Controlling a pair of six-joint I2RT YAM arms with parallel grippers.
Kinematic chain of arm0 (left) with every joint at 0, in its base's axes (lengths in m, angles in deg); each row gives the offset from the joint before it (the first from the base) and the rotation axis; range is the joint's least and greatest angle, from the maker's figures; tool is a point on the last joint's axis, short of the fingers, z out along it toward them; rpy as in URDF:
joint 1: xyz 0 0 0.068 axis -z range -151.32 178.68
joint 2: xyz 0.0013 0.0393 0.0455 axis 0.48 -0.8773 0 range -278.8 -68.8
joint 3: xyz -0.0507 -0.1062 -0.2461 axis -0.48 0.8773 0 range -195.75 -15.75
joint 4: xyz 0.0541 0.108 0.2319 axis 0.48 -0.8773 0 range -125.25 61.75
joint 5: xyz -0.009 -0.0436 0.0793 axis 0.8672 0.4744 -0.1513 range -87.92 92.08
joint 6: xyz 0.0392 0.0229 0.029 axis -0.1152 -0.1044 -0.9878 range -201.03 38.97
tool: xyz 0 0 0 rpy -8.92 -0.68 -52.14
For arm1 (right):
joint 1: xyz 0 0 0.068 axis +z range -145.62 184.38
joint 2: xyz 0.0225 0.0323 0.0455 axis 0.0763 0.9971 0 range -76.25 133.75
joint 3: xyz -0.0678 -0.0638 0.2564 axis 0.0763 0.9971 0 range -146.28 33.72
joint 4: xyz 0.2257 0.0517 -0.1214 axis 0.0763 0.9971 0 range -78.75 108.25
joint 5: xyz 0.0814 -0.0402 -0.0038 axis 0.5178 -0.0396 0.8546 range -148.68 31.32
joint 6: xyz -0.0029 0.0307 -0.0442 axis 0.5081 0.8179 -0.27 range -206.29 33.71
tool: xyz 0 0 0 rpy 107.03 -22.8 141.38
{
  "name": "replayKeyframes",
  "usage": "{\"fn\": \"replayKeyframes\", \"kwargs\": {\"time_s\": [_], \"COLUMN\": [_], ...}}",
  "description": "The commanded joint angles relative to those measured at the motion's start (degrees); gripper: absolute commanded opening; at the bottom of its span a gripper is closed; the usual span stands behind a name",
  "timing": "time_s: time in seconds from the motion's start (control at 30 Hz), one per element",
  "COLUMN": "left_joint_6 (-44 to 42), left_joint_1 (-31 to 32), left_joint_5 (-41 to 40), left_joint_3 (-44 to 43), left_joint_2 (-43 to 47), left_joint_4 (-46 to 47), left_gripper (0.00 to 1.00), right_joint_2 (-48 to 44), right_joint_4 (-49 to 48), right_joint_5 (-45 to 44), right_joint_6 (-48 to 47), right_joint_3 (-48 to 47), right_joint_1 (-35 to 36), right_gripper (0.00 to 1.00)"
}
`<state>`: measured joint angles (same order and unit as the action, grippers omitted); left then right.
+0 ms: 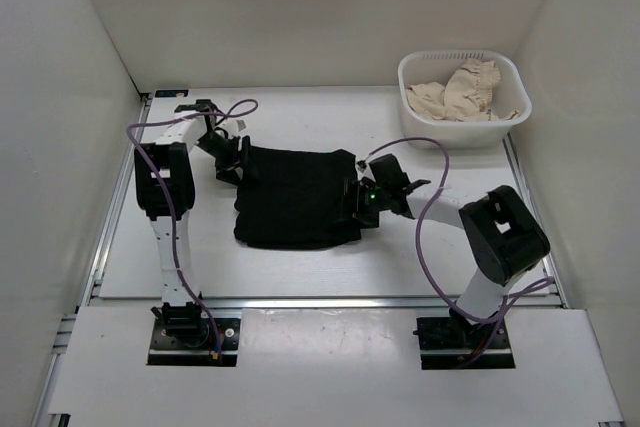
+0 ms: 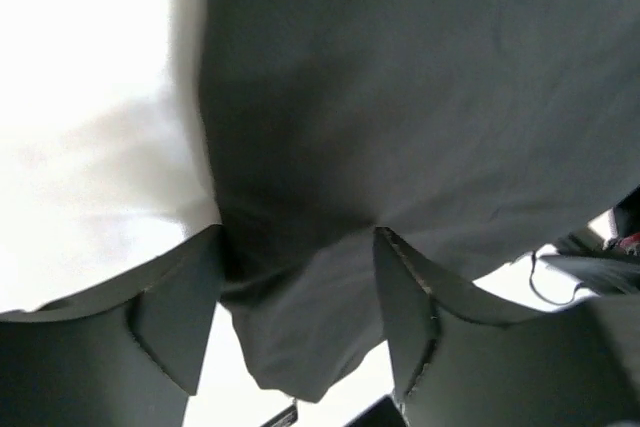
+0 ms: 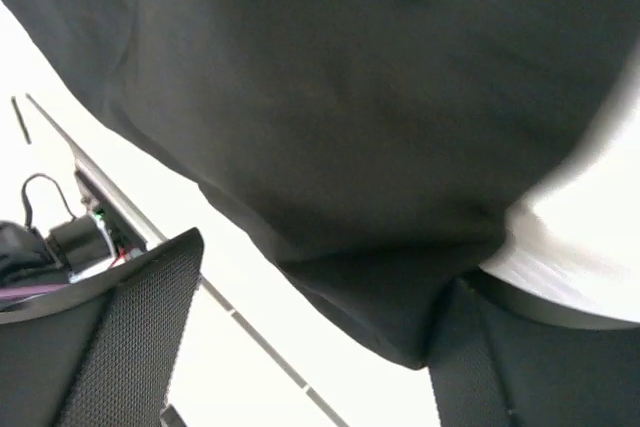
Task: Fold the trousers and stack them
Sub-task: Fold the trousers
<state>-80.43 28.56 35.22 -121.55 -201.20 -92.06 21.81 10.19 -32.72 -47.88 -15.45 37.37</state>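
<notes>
The black trousers lie folded into a rough rectangle in the middle of the table. My left gripper is at their far left corner. In the left wrist view its jaws stand apart with a flap of the black fabric lying between the fingers. My right gripper is at the trousers' right edge. In the right wrist view it is wide open, and a corner of the fabric lies against the right finger.
A white basket with beige cloth in it stands at the back right. White walls close in the table on the left, back and right. Purple cables loop over both arms.
</notes>
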Motion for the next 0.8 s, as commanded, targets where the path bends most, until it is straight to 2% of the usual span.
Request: {"fn": "replayKeyframes", "kwargs": {"time_s": [0.0, 0.03, 0.07, 0.17, 0.2, 0.23, 0.3, 0.4, 0.47, 0.6, 0.63, 0.7, 0.77], "left_joint_6": [-0.6, -0.6, -0.6, -0.6, -0.6, -0.6, -0.6, -0.6, -0.6, -0.6, -0.6, -0.6, -0.6], "left_joint_1": [-0.49, -1.02, -2.33, -5.49, -6.29, -7.08, -9.54, -14.11, -16.74, -20.36, -20.36, -20.36, -20.36], "left_joint_5": [-1.07, -1.59, -2.2, -4.65, -5.89, -7.29, -12.73, -20.8, -25.12, -41.09, -43.06, -45.09, -43.79], "left_joint_3": [4.01, 5.07, 7.08, 10.42, 10.96, 10.96, 10.96, 10.96, 11.57, 21.49, 26.12, 29.84, 33.1], "left_joint_2": [7.84, 11.08, 12.76, 19.97, 21.55, 23.05, 27.0, 33.06, 37.37, 55.08, 57.93, 64.68, 67.52], "left_joint_4": [-0.96, -0.96, -0.96, -0.96, -0.96, -0.96, -0.96, -0.44, -0.44, 5.26, 7.28, 8.0, 8.0], "left_gripper": [0.74, 0.75, 0.79, 0.87, 0.92, 0.93, 0.98, 1.0, 1.0, 1.0, 1.0, 1.0, 1.0], "right_joint_2": [-5.32, -8.56, -10.24, -14.91, -14.92, -14.92, -15.7, -17.98, -19.13, -22.38, -22.91, -23.96, -23.97], "right_joint_4": [5.96, 7.9, 12.88, 23.87, 32.44, 36.35, 45.3, 53.23, 56.5, 60.65, 60.65, 60.65, 59.95], "right_joint_5": [-3.0, -3.8, -4.76, -9.06, -9.6, -9.61, -10.65, -16.8, -20.14, -24.63, -25.33, -25.95, -25.96], "right_joint_6": [-3.25, -5.35, -6.41, -11.94, -13.44, -14.93, -17.75, -18.46, -19.6, -21.79, -22.32, -22.33, -22.33], "right_joint_3": [-0.06, -0.05, -0.05, -4.25, -6.36, -10.3, -13.57, -18.94, -22.45, -24.66, -24.66, -25.19, -25.8], "right_joint_1": [-3.1, -3.98, -6.25, -11.96, -13.64, -15.31, -19.53, -24.02, -27.18, -31.49, -32.72, -33.25, -33.26], "right_gripper": [0.89, 0.96, 0.99, 0.99, 0.99, 0.99, 0.99, 0.99, 0.99, 0.99, 0.99, 0.99, 0.99]}}
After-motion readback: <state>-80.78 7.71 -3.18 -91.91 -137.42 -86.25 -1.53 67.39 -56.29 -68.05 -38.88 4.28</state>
